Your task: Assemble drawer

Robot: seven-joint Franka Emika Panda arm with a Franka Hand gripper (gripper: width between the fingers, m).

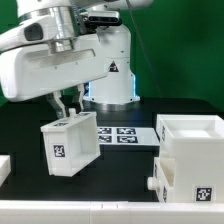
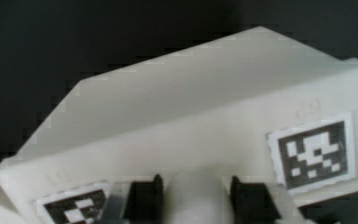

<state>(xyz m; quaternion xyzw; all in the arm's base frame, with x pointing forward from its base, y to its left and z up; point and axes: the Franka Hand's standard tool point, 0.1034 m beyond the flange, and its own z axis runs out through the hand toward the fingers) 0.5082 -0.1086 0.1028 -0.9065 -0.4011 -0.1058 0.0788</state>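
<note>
My gripper (image 1: 68,108) is shut on the knob of a white open-top drawer tray (image 1: 70,147) with a square tag on its side. It holds the tray tilted, at the exterior view's left above the black table. In the wrist view the tray (image 2: 194,110) fills the frame, with my two black fingers (image 2: 146,202) clamped on its knob between two tags. The large white cube-like housing (image 1: 192,155) stands at the exterior view's right, apart from the tray. A small knob (image 1: 152,185) shows on its lower left side.
The marker board (image 1: 122,133) lies flat on the table behind the tray. The robot's white base (image 1: 108,70) stands at the back. A white part (image 1: 4,166) sits at the left edge of the exterior view. A green wall is behind.
</note>
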